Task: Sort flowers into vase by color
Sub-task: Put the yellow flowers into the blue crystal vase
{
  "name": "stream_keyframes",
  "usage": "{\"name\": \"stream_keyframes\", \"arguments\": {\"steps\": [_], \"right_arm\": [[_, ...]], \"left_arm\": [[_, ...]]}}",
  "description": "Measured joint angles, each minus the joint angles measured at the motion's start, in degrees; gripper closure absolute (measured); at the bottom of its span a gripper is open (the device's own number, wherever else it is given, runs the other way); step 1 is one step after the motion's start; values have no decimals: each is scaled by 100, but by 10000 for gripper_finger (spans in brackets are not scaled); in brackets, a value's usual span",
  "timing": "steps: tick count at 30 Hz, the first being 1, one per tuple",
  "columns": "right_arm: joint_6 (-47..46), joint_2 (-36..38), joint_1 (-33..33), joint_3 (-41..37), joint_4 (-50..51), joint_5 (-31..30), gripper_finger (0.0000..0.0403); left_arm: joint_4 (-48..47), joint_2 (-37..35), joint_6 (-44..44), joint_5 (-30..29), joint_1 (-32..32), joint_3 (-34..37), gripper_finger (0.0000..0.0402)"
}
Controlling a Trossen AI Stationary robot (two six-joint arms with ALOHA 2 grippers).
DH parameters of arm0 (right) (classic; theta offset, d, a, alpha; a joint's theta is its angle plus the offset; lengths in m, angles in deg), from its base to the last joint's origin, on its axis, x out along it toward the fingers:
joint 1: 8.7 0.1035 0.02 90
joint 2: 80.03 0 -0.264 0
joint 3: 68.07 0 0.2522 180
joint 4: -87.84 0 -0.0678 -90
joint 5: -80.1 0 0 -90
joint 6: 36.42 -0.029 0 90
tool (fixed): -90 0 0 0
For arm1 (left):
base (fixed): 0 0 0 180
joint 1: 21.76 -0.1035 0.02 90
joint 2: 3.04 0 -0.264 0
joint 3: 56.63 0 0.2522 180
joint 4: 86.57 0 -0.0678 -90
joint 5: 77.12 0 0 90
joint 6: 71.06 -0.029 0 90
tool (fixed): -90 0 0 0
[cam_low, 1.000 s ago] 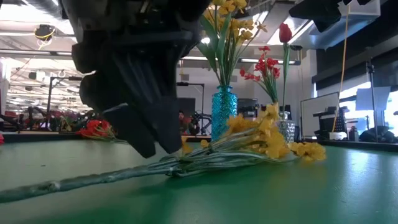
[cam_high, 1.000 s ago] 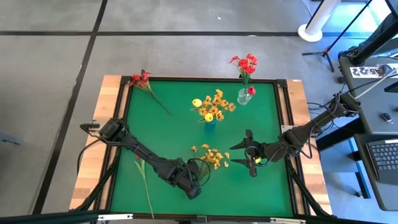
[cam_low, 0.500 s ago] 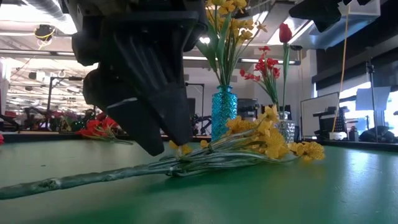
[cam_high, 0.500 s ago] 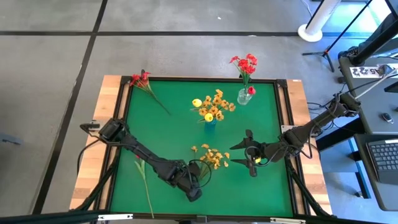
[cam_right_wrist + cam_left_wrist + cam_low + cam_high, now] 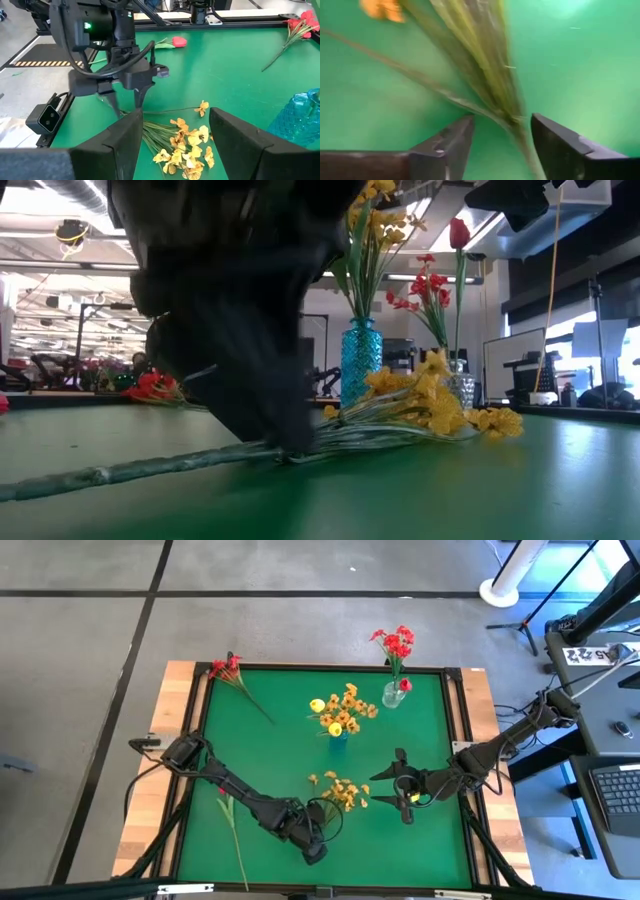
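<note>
Lowered since the earlier frame, left gripper [image 5: 502,137] straddles the yellow cluster stems [image 5: 485,75], fingers spread for pickup.

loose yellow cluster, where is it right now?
High view: yellow cluster lies on the mat's near centre, between the left gripper and right gripper.

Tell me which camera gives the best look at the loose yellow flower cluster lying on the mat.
The right wrist view: the yellow cluster shows whole, blooms and stems, with the left gripper straddling its stems. The high view shows it small. The low view sees it side-on, partly blocked. The left wrist view shows only blurred stems.
</note>
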Motion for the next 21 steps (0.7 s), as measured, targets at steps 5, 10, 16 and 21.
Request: {"name": "stream_keyframes", "arguments": {"steps": [5,10,16,21], "right_arm": [[0,0,2,0,7,0,176],[0,0,2,0,9,7,176],[0,30,2,0,57,17,176],[0,209,2,0,87,63,176]], "left_arm": [[-567,-8,-109,-253,-64,-187,298],[-1259,-60,-121,-622,-72,-399,389],[-2950,-130,-81,-1335,114,-1205,397],[-3683,-571,39,-2090,549,-1732,399]]}}
